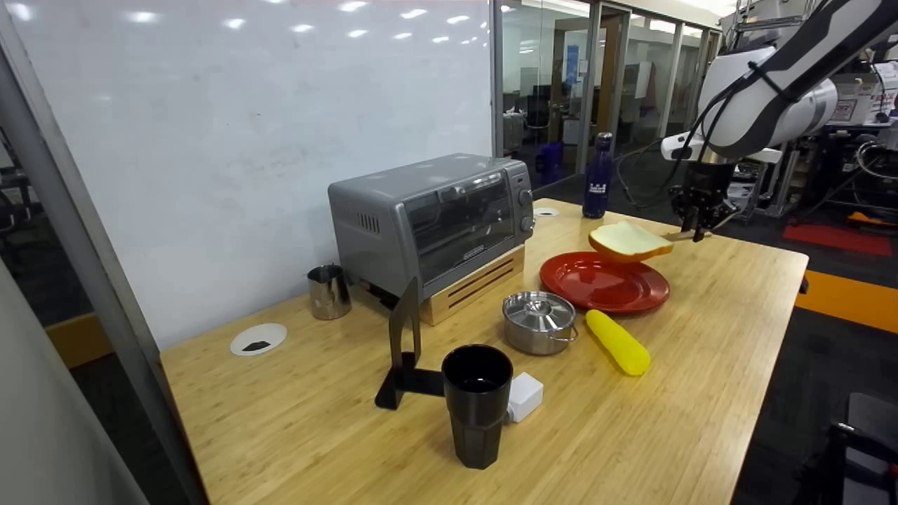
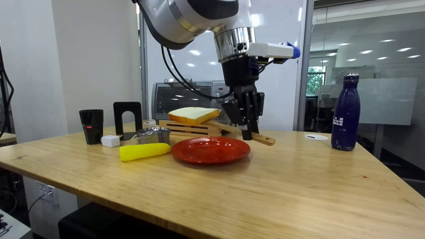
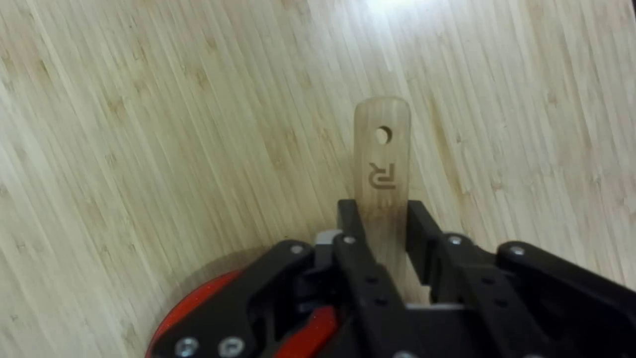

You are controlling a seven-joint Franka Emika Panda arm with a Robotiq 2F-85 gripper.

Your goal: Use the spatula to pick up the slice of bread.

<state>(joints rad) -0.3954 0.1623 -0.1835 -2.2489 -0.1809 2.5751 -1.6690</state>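
My gripper [image 1: 696,228] is shut on the handle of the light-brown wooden spatula [image 2: 265,139], which also shows in the wrist view [image 3: 382,154]. The fingers [image 3: 381,211] stand on either side of the handle, and its holed end sticks out past them. The slice of bread [image 1: 629,240] rests on the spatula's blade end, slightly tilted, above the red plate's far side. It shows in both exterior views [image 2: 193,114]. The bread hides the blade. The red plate [image 1: 558,284] lies on the table below the bread, partly visible in the wrist view [image 3: 194,301].
A grey toaster oven [image 1: 449,210] stands on a wooden base by the whiteboard. A lidded steel pot [image 1: 539,322] and a yellow oblong object [image 1: 619,344] lie beside the plate. A blue bottle [image 2: 346,116], black cup [image 1: 478,407], black bookend [image 1: 407,351] and white box [image 1: 526,398] stand around.
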